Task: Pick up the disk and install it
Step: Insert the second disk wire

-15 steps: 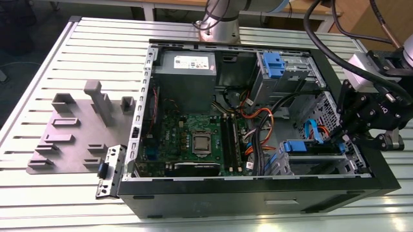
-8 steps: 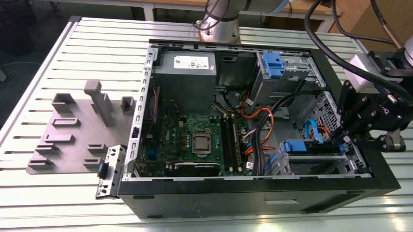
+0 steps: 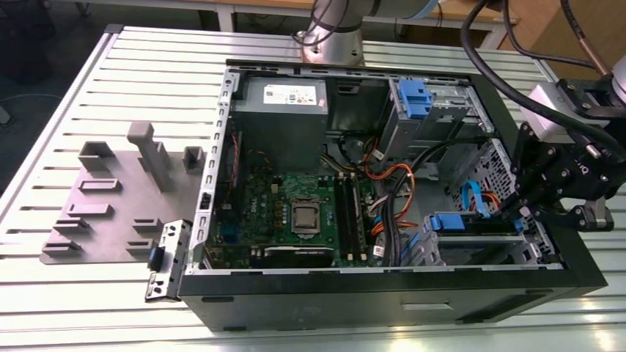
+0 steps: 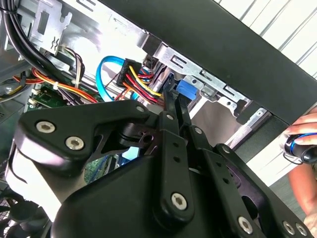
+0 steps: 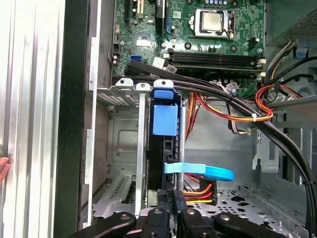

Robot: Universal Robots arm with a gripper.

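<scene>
Disk [image 5: 164, 120] seated in bay, just beyond tool [image 5: 173, 210] tips.

Robotics lab: slatted aluminium bench [image 3: 88, 110], opened computer case [image 3: 391, 293].

Disk [image 5: 164, 120] seated upright in drive cage [image 5: 119, 148], directly ahead of gripper [image 5: 171, 210], blue cable [image 5: 203, 171] just beside fingertips, motherboard [image 5: 198, 29] beyond.

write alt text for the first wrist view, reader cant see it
A disk in a blue carrier stands on edge in a grey metal drive cage inside an open computer case, with the gripper at its near end. A light blue flat cable and red, yellow and black wires run beside it, and a green motherboard lies beyond.
</scene>
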